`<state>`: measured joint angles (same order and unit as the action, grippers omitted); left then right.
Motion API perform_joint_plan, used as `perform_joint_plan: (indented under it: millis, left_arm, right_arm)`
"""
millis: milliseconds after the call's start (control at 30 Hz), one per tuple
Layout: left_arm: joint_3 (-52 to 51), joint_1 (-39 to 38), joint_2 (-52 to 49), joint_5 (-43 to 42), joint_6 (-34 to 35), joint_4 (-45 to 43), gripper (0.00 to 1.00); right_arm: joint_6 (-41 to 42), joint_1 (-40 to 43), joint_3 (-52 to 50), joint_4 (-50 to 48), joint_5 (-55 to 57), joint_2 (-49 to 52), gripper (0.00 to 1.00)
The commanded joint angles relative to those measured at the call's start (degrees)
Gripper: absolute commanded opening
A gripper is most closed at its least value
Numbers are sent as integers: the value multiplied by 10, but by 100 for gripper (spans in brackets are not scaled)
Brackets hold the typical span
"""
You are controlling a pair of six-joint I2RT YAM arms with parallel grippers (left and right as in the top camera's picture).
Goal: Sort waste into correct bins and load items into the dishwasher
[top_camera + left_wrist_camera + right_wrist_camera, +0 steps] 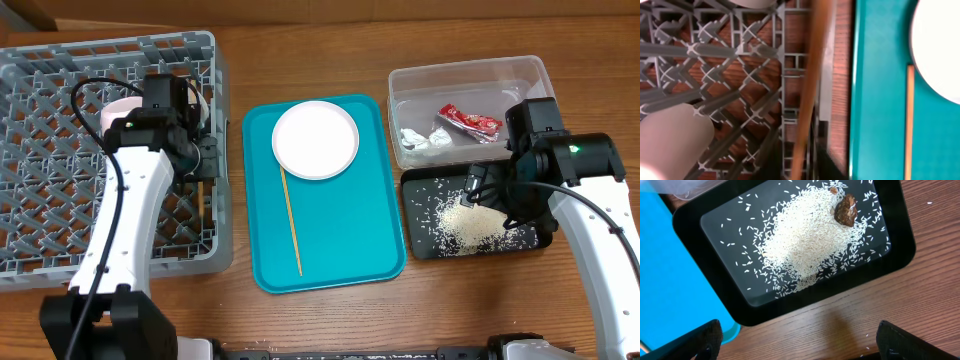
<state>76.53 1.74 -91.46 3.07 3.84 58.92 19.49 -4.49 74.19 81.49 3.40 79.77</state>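
Observation:
My left gripper (197, 160) hovers over the right edge of the grey dish rack (60, 150), opening around a wooden chopstick (810, 85) that lies roughly level over the lattice (730, 75). A second chopstick (291, 220) and the white plate (315, 139) lie on the teal tray. A pink bowl (118, 112) sits in the rack, mostly under the arm. My right gripper (805, 347) is open and empty above the black tray (790, 307), which holds rice (810, 240) and a brown scrap (845, 210). The clear tub (530, 75) holds the red wrapper (470, 122) and white napkin (420, 138).
The teal tray (350, 240) lies between the rack and the bins; its edge shows in the left wrist view (875, 100). A few rice grains lie on the wooden table by the black tray. The left arm's cable loops over the rack.

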Motion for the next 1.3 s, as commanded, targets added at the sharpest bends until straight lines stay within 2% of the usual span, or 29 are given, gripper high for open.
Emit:
perform_joint_plan:
  millis: [0,67,167,333,467,633,800,900,1200,1267]
  left_arm:
    - [3,2,-6,-5,-21,-2,50]
    - [4,1,-6,-17,-21,-2,57]
    - [5,1,-6,-50,-4,5,59]
    - [4,-24,-6,-195,78,35,60]
    - [0,-85,-7,-169,156,43,60]
    - [-38,-189,-20,-68,256,25,63]
    - [-80,-241,-56,-69,315,-16,63]
    - [-96,-255,-85,-69,339,-35,61]
    - [-99,-258,-176,-66,338,-57,55]
    - [-99,-258,-188,-63,339,-57,50]
  right_arm:
    - [1,1,5,-2,6,-6,100]
    - [1,1,5,-3,6,-6,100]
    - [1,1,5,-2,6,-6,100]
    - [1,1,5,-3,6,-6,100]
    - [1,1,5,-8,6,-6,100]
    - [0,1,5,-8,6,-6,100]
    - [1,1,5,-8,6,-6,100]
    - [0,1,5,-7,6,-6,100]
    - [0,1,5,-7,6,-6,100]
    - [0,1,5,-7,6,-6,100]
